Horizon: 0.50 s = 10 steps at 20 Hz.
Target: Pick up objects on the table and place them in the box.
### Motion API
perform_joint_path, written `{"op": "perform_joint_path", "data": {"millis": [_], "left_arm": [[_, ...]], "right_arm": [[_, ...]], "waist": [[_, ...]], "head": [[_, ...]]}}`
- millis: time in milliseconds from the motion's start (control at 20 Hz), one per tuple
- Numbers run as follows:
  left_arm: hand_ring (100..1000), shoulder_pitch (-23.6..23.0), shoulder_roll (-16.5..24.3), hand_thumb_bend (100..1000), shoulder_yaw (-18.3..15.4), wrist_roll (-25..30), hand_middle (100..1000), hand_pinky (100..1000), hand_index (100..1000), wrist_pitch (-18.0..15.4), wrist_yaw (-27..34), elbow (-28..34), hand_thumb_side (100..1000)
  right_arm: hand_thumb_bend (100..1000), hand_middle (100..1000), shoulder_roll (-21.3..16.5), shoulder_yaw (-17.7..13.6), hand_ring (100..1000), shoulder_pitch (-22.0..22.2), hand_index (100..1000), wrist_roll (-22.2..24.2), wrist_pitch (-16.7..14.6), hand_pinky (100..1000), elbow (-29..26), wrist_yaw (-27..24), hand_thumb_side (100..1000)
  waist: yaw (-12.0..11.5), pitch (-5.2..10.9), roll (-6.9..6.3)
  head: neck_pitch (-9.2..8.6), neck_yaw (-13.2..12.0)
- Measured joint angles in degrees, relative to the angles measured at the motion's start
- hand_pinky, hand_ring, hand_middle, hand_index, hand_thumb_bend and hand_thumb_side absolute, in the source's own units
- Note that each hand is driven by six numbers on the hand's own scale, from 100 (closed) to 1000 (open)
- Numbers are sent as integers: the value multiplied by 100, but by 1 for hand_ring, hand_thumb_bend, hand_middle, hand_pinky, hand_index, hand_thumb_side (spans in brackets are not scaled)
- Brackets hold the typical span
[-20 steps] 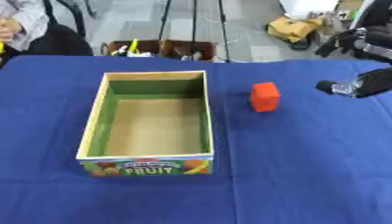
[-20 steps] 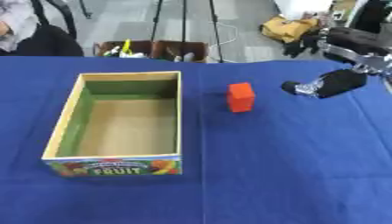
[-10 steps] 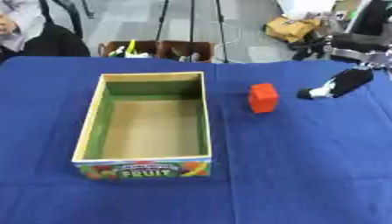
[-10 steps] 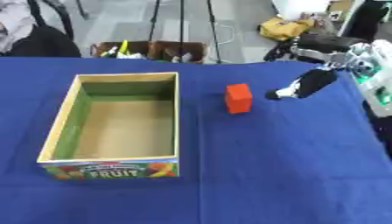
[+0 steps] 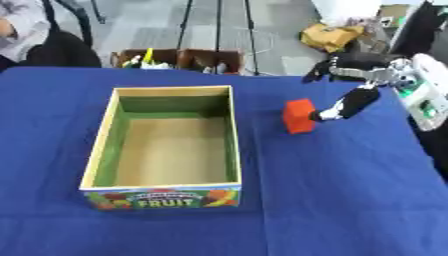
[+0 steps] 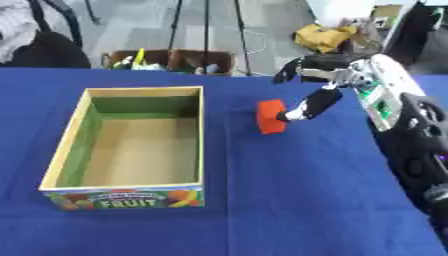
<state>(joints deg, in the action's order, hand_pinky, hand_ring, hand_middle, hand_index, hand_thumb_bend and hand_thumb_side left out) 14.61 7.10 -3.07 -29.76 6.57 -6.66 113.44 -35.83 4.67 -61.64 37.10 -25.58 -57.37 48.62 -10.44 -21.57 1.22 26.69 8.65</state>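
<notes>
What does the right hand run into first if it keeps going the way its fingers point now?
The red block. The right hand points down-left at the block's right side, fingertips right beside it; contact can't be confirmed. Past it lies the fruit box.

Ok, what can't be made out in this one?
- Right hand at the red block: both eye views too blurred to tell touching from apart, or fingers curled or straight.
- Left hand: in neither view.
- Fruit-printed cardboard box: near inner wall hidden by its own front.
</notes>
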Motion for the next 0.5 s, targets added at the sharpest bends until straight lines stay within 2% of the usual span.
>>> {"op": "perform_joint_path", "data": {"millis": [350,500], "left_arm": [[473,10,0,100,1,2,467,215,440,-1,1,0,813],[473,12,0,100,1,5,467,215,440,-1,1,0,812]], "right_arm": [[316,879,96,32,887,-97,927,-53,-101,772,231,407,494],[313,884,99,32,891,-125,931,4,-127,772,314,531,488]], "waist": [[-55,-69,35],[-63,-88,43]], "head": [[-11,62],[-12,79]]}}
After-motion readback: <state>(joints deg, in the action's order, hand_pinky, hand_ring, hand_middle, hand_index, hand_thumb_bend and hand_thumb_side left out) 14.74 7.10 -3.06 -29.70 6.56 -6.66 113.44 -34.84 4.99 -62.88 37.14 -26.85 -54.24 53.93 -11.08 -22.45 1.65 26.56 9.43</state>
